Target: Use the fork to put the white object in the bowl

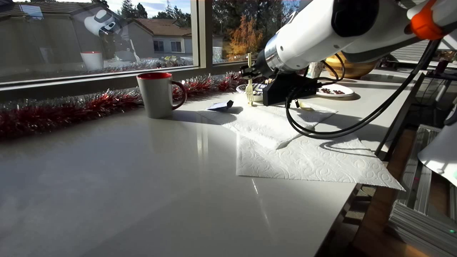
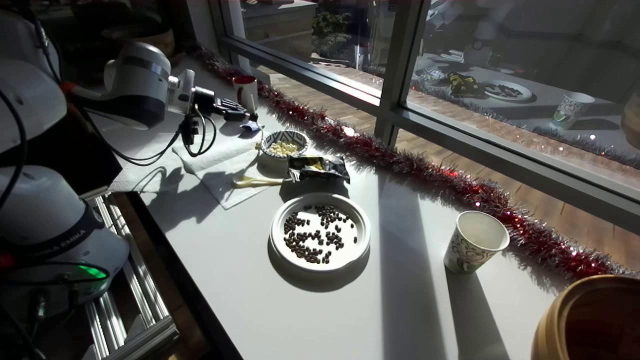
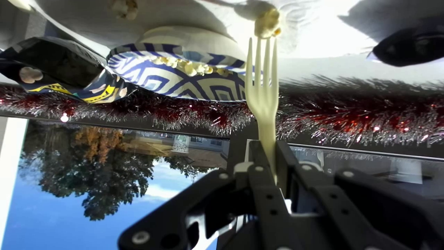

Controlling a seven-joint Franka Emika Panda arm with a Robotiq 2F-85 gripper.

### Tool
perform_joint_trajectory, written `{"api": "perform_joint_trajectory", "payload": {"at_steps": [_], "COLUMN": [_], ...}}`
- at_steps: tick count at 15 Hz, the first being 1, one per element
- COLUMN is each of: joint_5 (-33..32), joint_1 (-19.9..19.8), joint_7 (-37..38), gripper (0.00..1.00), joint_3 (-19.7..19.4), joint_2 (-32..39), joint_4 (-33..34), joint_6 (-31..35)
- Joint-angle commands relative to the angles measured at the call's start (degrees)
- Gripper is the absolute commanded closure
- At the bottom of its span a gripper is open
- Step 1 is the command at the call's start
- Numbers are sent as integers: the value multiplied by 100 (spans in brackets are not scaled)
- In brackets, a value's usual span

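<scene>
Gripper (image 3: 272,152), bottom of wrist view, pinched nearly closed on the fork (image 3: 266,114); popcorn piece (image 3: 267,24) by the tine tips, unclear whether touching; patterned bowl (image 3: 204,85), upper left.

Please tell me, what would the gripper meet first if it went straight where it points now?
Probably the tinsel garland, though depth is unclear; the held fork might brush the patterned bowl sooner.

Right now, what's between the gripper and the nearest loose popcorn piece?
In the wrist view: the fork, held in the gripper, pointing toward the popcorn piece; whether it touches is unclear.
</scene>
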Motion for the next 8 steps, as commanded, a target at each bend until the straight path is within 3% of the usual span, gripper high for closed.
{"api": "perform_joint_trajectory", "payload": {"at_steps": [1, 8], "joint_5": [-56, -56], "joint_1": [-45, -78], "joint_7": [-54, -163], "gripper": [97, 97], "joint_3": [81, 168], "joint_2": [30, 40], "joint_4": [-20, -11], "joint_6": [71, 234]}}
